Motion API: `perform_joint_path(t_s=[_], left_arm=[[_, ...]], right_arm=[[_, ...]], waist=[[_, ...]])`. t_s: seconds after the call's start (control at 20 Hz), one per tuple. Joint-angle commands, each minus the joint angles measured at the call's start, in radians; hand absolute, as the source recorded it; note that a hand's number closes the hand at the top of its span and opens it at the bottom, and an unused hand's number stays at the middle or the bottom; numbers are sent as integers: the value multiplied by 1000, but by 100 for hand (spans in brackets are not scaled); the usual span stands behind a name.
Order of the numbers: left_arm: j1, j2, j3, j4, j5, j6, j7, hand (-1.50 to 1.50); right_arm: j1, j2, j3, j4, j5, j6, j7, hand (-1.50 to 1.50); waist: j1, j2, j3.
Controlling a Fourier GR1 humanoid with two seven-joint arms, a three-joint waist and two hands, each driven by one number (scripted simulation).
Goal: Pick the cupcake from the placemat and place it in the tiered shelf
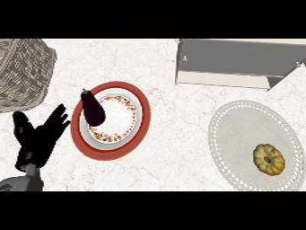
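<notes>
Nothing done yet: the cupcake [268, 159] sits on the placemat [238, 126] at 4 o'clock, shelf [241, 60] at 1 o'clock; left robot hand [39, 140] rests spread at 8 o'clock.

The cupcake [268, 159] is seen from above: round, golden yellow, with ridged sides fanning out from a small dark centre. It sits upright on the placemat [241, 130], in the mat's lower right part, inside the rim and nearer the right edge than the left. Nothing touches it. The placemat is a pale grey-white oval, lying flat, with a lacy border of small dots. The shelf [241, 56] is a grey box with a cream lower ledge and a thin post at its right corner. It stands just beyond the placemat's far edge, near but not touching.
</notes>
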Motion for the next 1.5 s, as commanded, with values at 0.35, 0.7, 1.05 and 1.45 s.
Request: perform_joint_path(t_s=[0.35,0.7,1.05,1.45], left_arm=[[-64,-43,-6,129,-48,38,-60,0],[-12,-12,8,68,-19,-4,-30,0],[-26,-29,-12,26,-44,28,-4,0],[23,-63,-29,6,-52,46,-3,0]], right_arm=[[-87,-10,-17,186,10,-70,-138,150],[-112,-21,-71,255,-16,-109,-125,150],[-116,-28,-205,277,-129,-214,-125,-150],[-161,-38,-362,226,-310,-236,-86,-150]], waist=[[-7,3,-2],[-2,1,-2],[-1,2,-1],[-10,-5,-1]])
